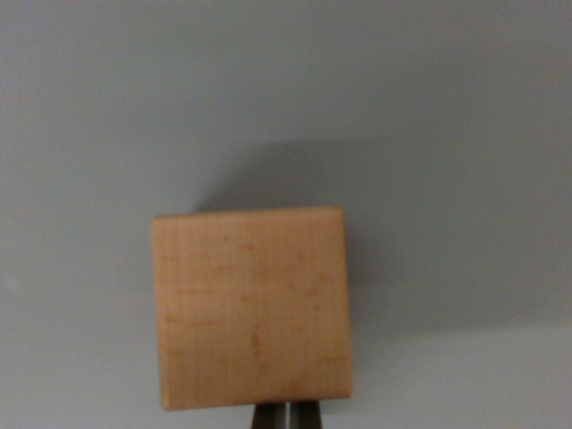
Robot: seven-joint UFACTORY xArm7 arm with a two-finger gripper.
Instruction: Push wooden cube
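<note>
Worktop point(465, 134): plain grey-blue surface, matte, filling the whole wrist view; no markings or edges visible; slightly lighter band along the lower right.
Shadow point(295, 174): soft dark patch on the worktop just beyond the far edge of the cube, spreading toward the wrist view's right and down that side of the block.
Wooden cube point(251, 307): pale tan block, one broad square face turned to the camera, fine grain lines and a few faint reddish flecks; corners slightly rounded; sits flat on the worktop, in the lower middle of the view, a little to the wrist view's left of centre; its sides run nearly square with the picture edges.
Cube, near edge: lies close to the bottom of the view, directly above the fingertips.
Pincer point(288, 416): only two dark fingertips show, at the very bottom edge, below the cube's near edge and a little right of its middle.
Pincer, opening: tips drawn together, with only a thin pale slit between them; nothing is held between them.
Pincer, contact: tips stand right against the cube's near edge; true touch cannot be told from this view.
</note>
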